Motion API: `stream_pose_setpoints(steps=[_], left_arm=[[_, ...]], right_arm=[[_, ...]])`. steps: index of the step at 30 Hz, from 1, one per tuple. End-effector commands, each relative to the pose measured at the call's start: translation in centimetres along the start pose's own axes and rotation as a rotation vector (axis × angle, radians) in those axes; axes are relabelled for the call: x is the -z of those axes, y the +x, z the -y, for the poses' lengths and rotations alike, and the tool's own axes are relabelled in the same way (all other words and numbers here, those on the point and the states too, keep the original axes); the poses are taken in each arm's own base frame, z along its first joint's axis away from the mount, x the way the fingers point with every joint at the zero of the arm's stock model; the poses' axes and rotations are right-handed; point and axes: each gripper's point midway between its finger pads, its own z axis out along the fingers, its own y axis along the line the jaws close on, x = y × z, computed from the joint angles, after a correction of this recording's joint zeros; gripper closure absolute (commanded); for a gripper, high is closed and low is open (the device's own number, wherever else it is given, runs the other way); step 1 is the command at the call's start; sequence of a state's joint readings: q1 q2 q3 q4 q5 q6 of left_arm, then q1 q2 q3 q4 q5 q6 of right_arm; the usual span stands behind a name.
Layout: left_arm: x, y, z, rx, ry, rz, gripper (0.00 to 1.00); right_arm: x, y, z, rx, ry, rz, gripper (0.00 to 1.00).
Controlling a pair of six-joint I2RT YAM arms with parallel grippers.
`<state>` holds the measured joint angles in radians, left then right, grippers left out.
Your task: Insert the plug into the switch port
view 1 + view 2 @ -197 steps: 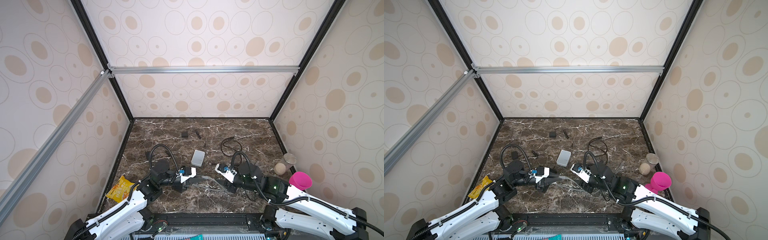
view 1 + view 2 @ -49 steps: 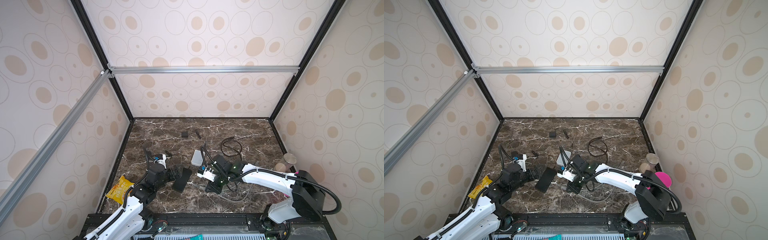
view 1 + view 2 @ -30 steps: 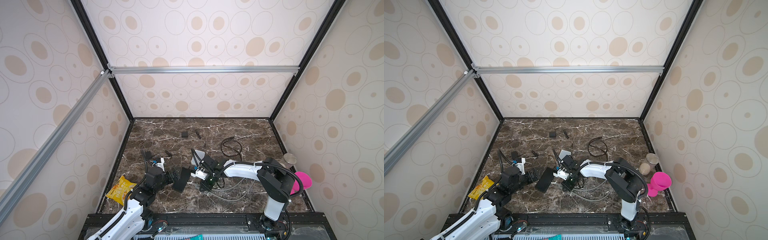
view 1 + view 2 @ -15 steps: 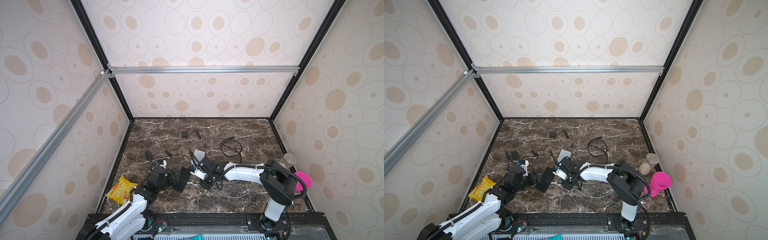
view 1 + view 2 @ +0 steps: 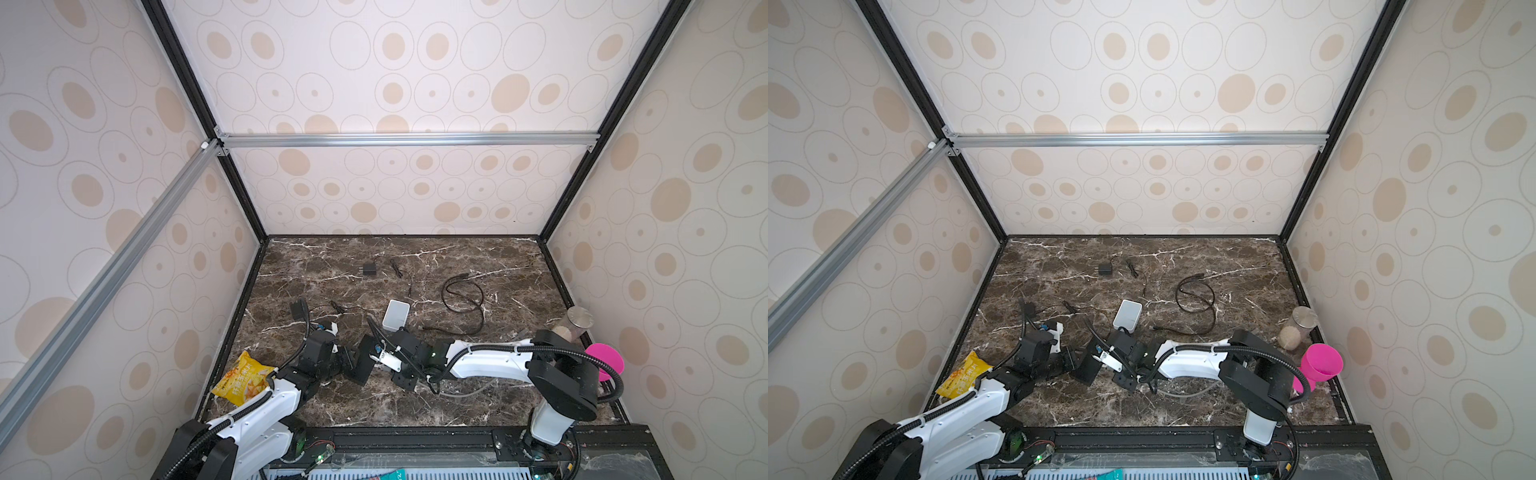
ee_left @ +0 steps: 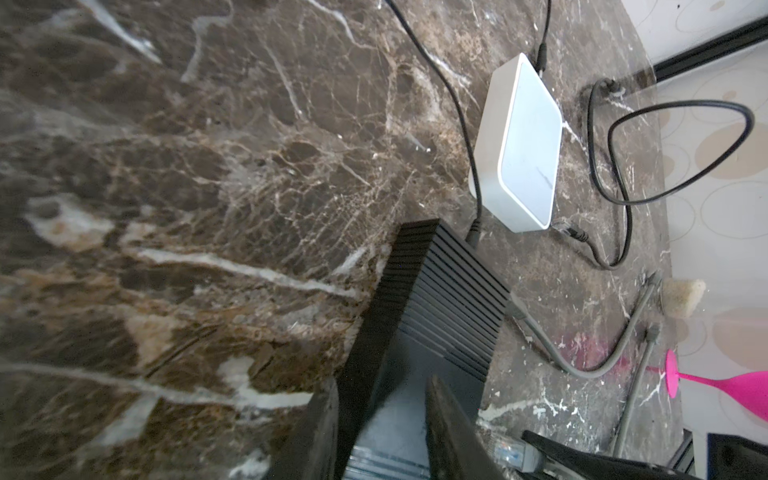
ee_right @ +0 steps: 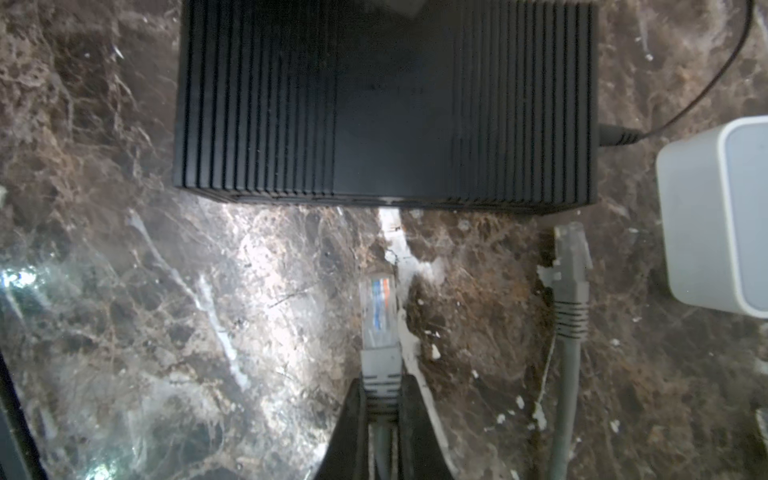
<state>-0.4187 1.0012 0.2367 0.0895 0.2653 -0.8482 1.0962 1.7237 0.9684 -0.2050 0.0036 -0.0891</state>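
Though near switch (image 7: 386, 104) edge, plug (image 7: 376, 311) apart.

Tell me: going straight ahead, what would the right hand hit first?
Likely the black switch: the plug the right hand holds points at its near side, only bare table between.

Both arms are stretched low and inward; the left gripper (image 6: 384, 432) is shown part-closed; the right gripper (image 7: 382, 397) is clamped tight.
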Motion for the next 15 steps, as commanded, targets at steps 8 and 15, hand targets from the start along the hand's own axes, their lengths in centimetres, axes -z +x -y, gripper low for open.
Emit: stream_pose_setpoints(steps=[8, 15], left_arm=[[0.1, -0.1, 2.8, 0.021, 0.154, -0.017, 0.68], [0.1, 0.7, 2.4, 0.054, 0.174, -0.016, 0.70]], right_arm=[[0.6, -0.9, -0.8, -0.053, -0.040, 0.044, 1.00], [0.9, -0.4, -0.8, -0.053, -0.040, 0.020, 1.00]])
